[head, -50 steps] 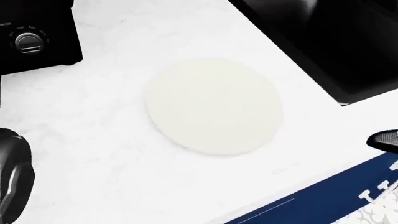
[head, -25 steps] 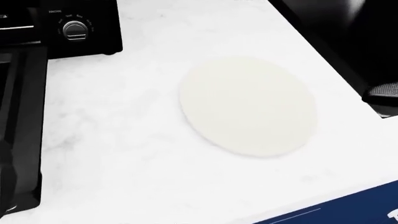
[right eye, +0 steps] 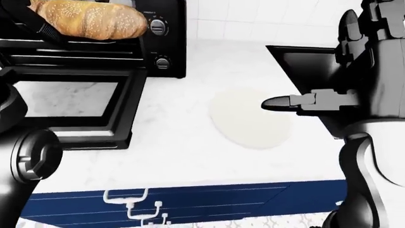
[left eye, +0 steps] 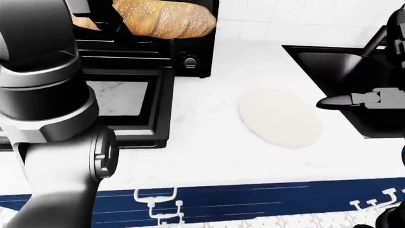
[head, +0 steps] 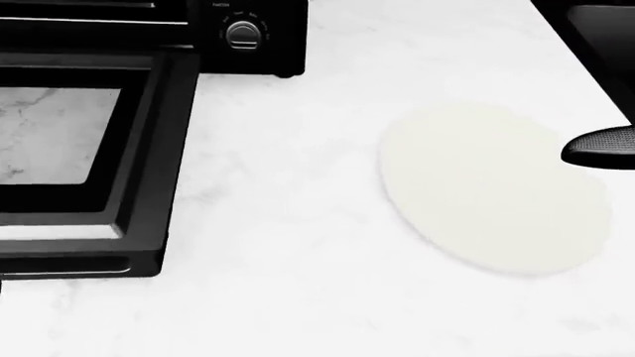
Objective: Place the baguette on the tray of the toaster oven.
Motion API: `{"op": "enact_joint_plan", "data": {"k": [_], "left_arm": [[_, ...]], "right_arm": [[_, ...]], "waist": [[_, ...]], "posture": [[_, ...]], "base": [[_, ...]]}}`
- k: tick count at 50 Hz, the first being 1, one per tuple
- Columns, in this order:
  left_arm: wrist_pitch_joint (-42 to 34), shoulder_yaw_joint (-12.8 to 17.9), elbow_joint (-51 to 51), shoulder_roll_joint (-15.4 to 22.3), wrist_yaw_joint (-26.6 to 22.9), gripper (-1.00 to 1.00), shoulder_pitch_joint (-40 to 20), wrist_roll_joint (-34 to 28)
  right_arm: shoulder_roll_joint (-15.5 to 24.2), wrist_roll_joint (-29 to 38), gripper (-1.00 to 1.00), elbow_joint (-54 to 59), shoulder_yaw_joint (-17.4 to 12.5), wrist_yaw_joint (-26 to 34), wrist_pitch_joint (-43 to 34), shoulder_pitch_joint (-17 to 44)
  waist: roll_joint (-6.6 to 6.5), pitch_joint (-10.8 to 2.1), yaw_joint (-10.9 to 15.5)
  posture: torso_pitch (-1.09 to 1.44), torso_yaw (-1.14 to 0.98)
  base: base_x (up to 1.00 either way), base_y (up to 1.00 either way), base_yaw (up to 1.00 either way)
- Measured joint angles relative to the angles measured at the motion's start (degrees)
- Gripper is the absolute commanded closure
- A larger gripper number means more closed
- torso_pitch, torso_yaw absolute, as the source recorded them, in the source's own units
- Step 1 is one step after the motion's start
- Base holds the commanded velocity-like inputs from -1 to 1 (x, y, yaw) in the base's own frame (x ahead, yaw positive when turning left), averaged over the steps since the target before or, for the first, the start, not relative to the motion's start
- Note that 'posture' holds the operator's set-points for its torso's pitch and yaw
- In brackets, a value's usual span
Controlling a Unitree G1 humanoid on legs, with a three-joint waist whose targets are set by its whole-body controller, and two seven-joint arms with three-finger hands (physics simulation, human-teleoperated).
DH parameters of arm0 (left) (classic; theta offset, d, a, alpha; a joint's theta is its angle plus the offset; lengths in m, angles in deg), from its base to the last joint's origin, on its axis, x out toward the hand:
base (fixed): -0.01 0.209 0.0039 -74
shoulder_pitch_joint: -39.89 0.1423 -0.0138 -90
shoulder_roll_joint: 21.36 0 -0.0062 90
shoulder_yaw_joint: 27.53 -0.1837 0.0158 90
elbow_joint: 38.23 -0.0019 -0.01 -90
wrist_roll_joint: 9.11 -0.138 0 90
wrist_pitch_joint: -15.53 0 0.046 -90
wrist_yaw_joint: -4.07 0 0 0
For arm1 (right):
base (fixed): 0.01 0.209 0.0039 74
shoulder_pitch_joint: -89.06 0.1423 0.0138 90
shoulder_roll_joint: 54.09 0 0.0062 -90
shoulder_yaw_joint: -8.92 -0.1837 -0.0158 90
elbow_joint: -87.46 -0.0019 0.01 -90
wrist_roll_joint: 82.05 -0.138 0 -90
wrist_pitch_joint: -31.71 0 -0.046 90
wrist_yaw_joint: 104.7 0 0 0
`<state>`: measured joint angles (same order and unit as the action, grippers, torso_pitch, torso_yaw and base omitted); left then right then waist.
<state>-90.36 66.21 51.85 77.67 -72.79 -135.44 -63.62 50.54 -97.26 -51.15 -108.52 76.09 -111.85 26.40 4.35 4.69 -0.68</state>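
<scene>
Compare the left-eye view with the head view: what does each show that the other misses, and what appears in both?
Only the left-eye view shows the baguette at the toaster oven opening, the left arm and the blue counter edge. Only the head view shows the counter through the door's glass up close. Both show the open oven door, a knob, the pale round plate and a right robot hand fingertip.

White marble-veined countertop (head: 298, 297), evenly lit, is bounded at the top of the right-eye view by a white tiled wall (right eye: 253, 21). A black sink (left eye: 335, 66) is set into it at right. Navy blue cabinet fronts (left eye: 253, 202) are seen below its edge.
</scene>
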Motion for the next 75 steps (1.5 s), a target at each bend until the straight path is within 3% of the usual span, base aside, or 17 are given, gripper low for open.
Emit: {"op": "enact_joint_plan", "data": {"k": [8, 33, 42, 49, 61, 68, 75], "left_arm": [[1.32, -0.11, -2.54, 0.11, 3.03, 1.0, -0.07, 0.79], [2.0, -0.17, -5.02, 0.38, 5.68, 1.0, 1.71, 0.98], [5.63, 0.17, -14.2, 1.51, 11.84, 1.0, 0.93, 1.63], [8.27, -0.14, -20.86, 1.6, 16.43, 1.0, -0.45, 2.09], [10.87, 0.02, -26.75, 3.27, 20.67, 1.0, -2.2, 1.01], [12.29, 0.17, -30.56, 4.61, 23.08, 1.0, -2.78, 0.27], [14.65, 0.2, -35.91, 5.36, 27.29, 1.0, -3.8, -0.22]], "right_arm": [[-0.8, 0.69, -1.0, 0.03, 0.4, 0.0, 0.76, -0.79], [-2.42, 2.15, -1.0, -0.6, -0.14, 1.02, 1.69, -3.02], [-2.72, 2.58, -1.0, -0.8, -0.54, 1.54, 1.86, -3.35], [-2.7, 3.26, -1.0, 0.2, 0.85, 1.49, 1.98, -2.41], [-3.44, 4.6, -1.0, 1.36, 1.95, 1.69, 2.86, -2.07], [-3.37, 4.07, -1.0, -0.47, -0.07, 2.49, 2.18, -3.13], [-3.81, 4.74, -1.0, 0.84, 1.65, 2.19, 3.01, -2.93]], "waist": [[0.0, 0.02, 1.76], [-0.63, -0.14, 2.65], [-0.63, -0.39, 4.05], [-0.44, -0.46, 5.29], [-0.17, -0.58, 7.94], [-0.05, -0.72, 9.61], [0.05, -0.88, 10.42]], "posture": [[0.0, 0.0], [0.0, 0.05], [0.0, 0.1], [0.0, 0.13], [0.0, 0.19], [0.0, 0.2], [0.0, 0.2]], "base": [[0.0, 0.0, 0.0], [0.0, 0.0, 0.0], [0.0, 0.0, 0.0], [0.0, 0.0, 0.0], [0.0, 0.0, 0.0], [0.0, 0.0, 0.0], [0.0, 0.0, 0.0]]}}
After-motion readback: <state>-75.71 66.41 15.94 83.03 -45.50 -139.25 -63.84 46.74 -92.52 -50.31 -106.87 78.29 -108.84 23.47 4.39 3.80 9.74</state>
